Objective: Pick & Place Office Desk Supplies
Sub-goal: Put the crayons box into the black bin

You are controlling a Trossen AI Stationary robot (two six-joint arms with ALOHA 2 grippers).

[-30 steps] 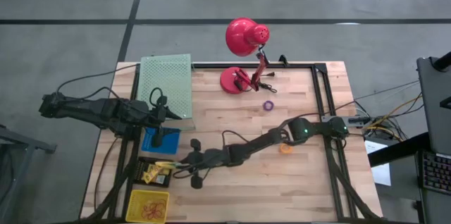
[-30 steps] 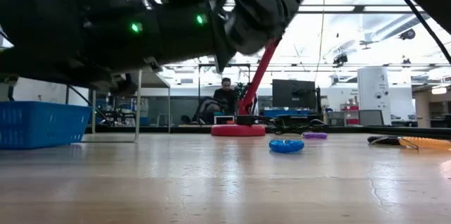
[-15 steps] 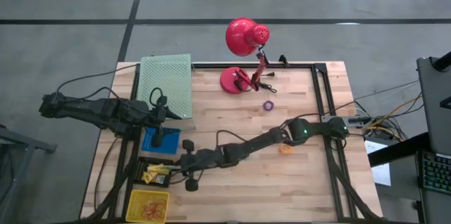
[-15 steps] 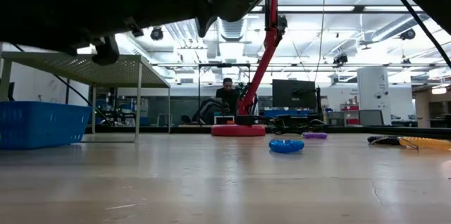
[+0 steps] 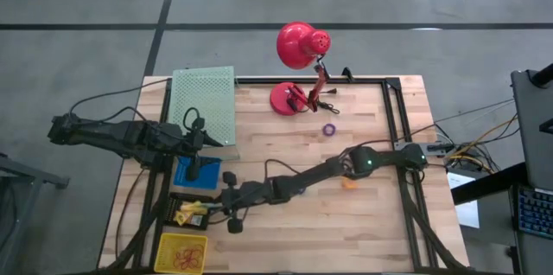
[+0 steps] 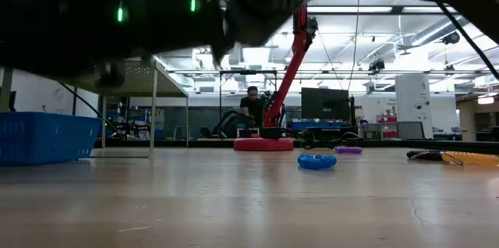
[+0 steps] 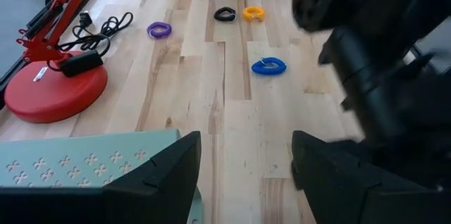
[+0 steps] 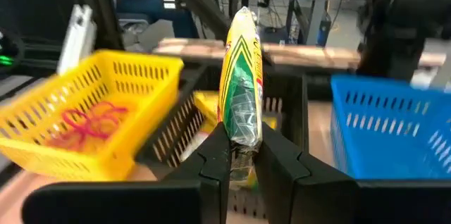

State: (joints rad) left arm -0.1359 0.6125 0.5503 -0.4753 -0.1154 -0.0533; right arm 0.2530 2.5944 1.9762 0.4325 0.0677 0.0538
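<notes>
Between the right gripper's (image 8: 239, 155) jaws sits a yellow-and-green wrapped packet (image 8: 242, 86), pinched narrow at its lower end and standing upright. Just beyond the jaws lies a black basket (image 8: 285, 115), with a yellow basket (image 8: 106, 111) of red rubber bands (image 8: 88, 124) to one side and a blue basket (image 8: 394, 122) to the other. The left gripper (image 7: 243, 171) hangs with jaws wide and holding nothing; ahead of them a blue ring (image 7: 268, 65) rests on the worktop (image 7: 211, 104).

A: Where's everything sitting?

B: Lamp (image 5: 298, 67) at the table's (image 5: 363, 223) far edge, a mesh shelf (image 5: 206, 102) to its left. Three baskets (image 5: 197, 172) line up down the left side.

A: And the rings?

B: One ring (image 5: 329, 129) lies just right of the lamp base; another (image 6: 316, 161) rests nearer the middle.
</notes>
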